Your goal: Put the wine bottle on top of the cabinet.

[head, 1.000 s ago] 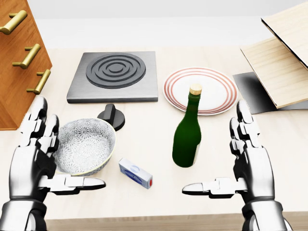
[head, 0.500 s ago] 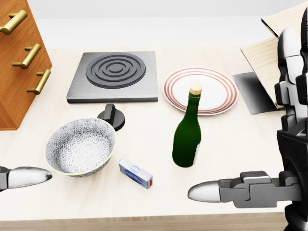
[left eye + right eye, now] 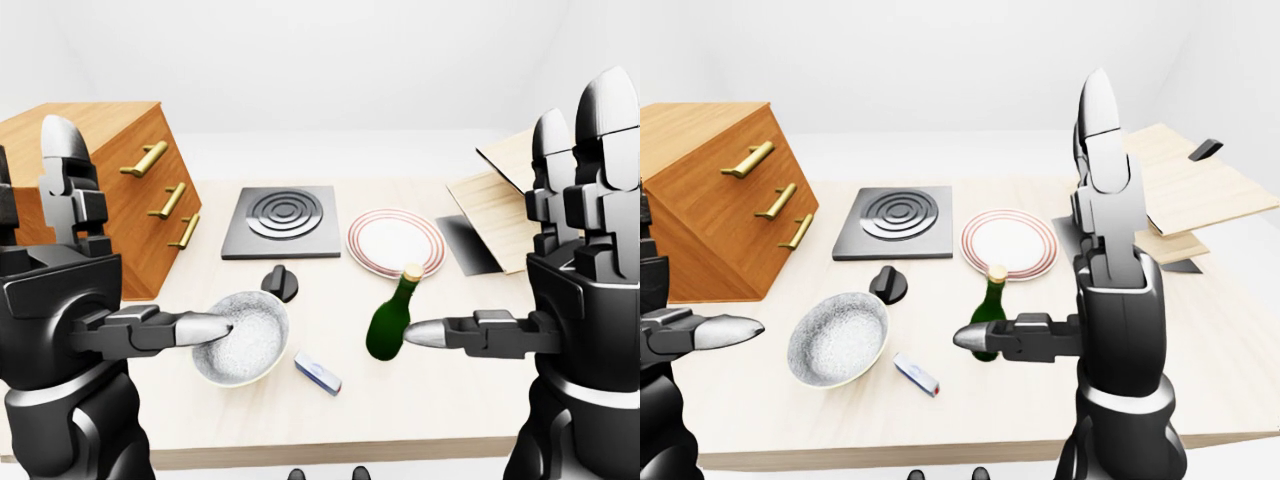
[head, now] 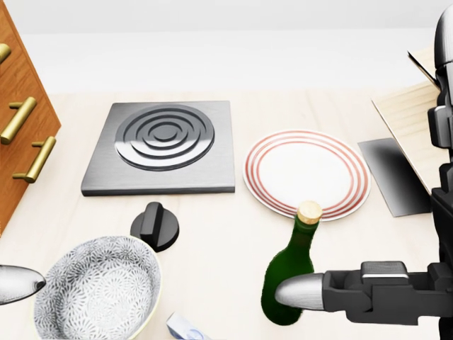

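2 spread hands [image 3: 95, 300] [image 3: 560, 290] flank the wine bottle [image 3: 392, 318], its base seemingly thumb-hidden.

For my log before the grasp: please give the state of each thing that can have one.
wine bottle: upright on table, corked, not held
bowl: upright, empty
plate: flat, empty
cabinet: drawers closed
left hand: open
right hand: open, beside the bottle

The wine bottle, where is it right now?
In the head view the wine bottle stands upright on the table at bottom centre-right, just below the plate, with the open right hand beside it.
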